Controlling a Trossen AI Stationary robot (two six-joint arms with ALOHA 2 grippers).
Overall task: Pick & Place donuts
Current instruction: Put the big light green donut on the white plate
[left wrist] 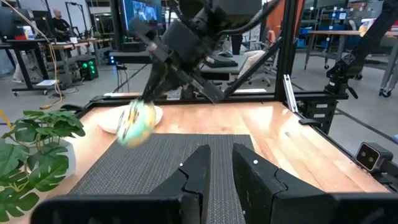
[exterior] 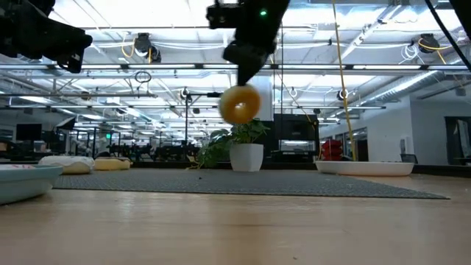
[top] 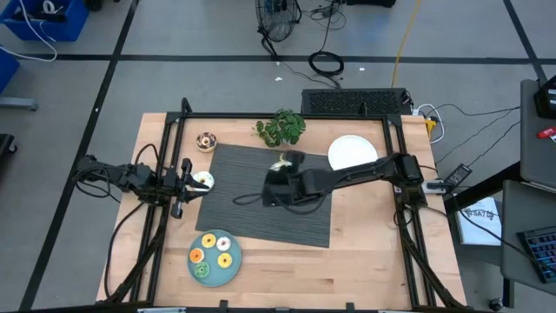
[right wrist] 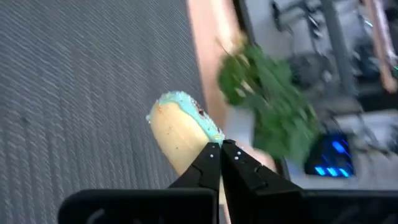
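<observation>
Most of the dark mat [top: 261, 196] is left bare, and open room is offered over its near and left parts. The middle is blocked by the right arm [top: 347, 176], stretched across from the right, with a donut [top: 280, 163] held above the mat in the right gripper [top: 287, 162]. The far edge is crowded by the plant [top: 280, 128] and the white plate [top: 352, 152]. The left edge of the tabletop [top: 365, 248] is occupied by the left gripper [top: 186, 183], and the near-left corner by the teal plate [top: 202, 271].

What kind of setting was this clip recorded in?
Probably a robotics lab or workshop in a large open industrial hall: exposed ceiling beams and lights, a wooden table with a black frame, and cables on the grey floor.
</observation>
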